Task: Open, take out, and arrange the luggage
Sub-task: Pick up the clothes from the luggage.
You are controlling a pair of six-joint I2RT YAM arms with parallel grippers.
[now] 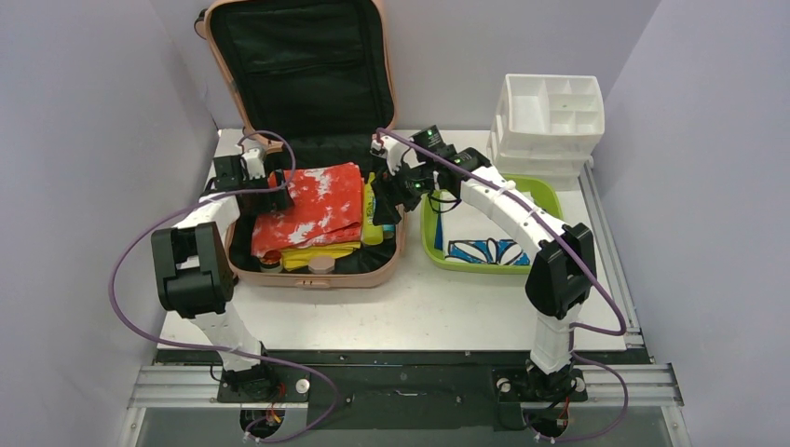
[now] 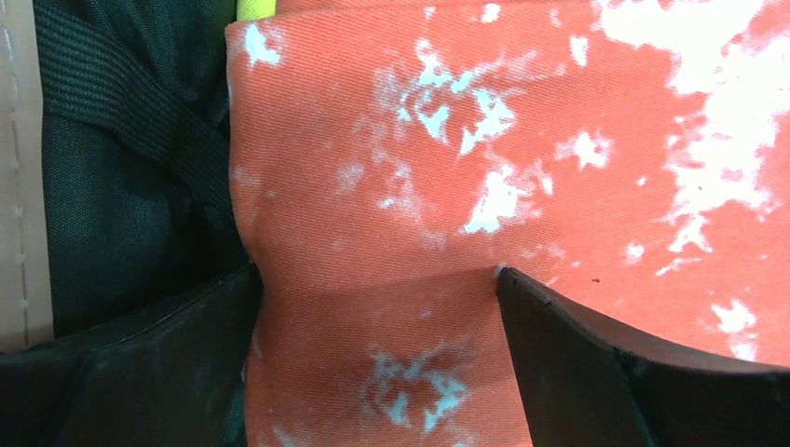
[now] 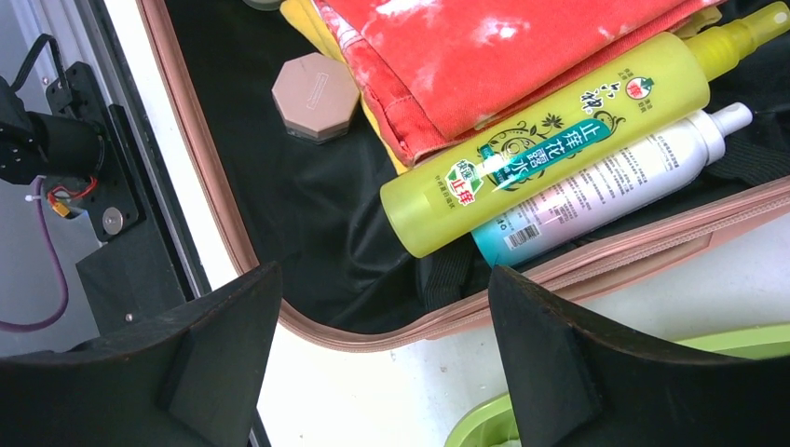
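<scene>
The left gripper (image 2: pixel 377 275) has its fingers apart, straddling the back-left part of a folded red cloth with white blotches (image 2: pixel 522 140); one finger (image 2: pixel 177 354) sits at the cloth's edge over black lining, the other (image 2: pixel 615 372) on the fabric, and whether either presses into it is hard to say. Beside that edge a black strap (image 2: pixel 121 102) crosses the lining. The right gripper (image 3: pixel 384 270) is also spread wide and holds nothing, hanging over the right rim of the luggage (image 1: pixel 354 277). The luggage lies unzipped at the back-left of the table (image 1: pixel 419 307), its lid propped upright against the rear wall. Below the right gripper a yellow-green bottle (image 3: pixel 550 140) lies on its side against the cloth, with a white spray bottle (image 3: pixel 606 186) touching it on the rim side, so both stand between this gripper and the cloth. An octagonal pinkish cap (image 3: pixel 315 96) sits near the front wall, and a yellow fabric (image 3: pixel 298 19) shows under the red one. Just right of the luggage is a lime-green tray (image 1: pixel 484 267) holding a blue-and-white flowered item (image 1: pixel 486 251), partly hidden by the right arm; behind the tray stands a stacked white organizer (image 1: pixel 550 116). What lies beneath the cloths cannot be seen.
</scene>
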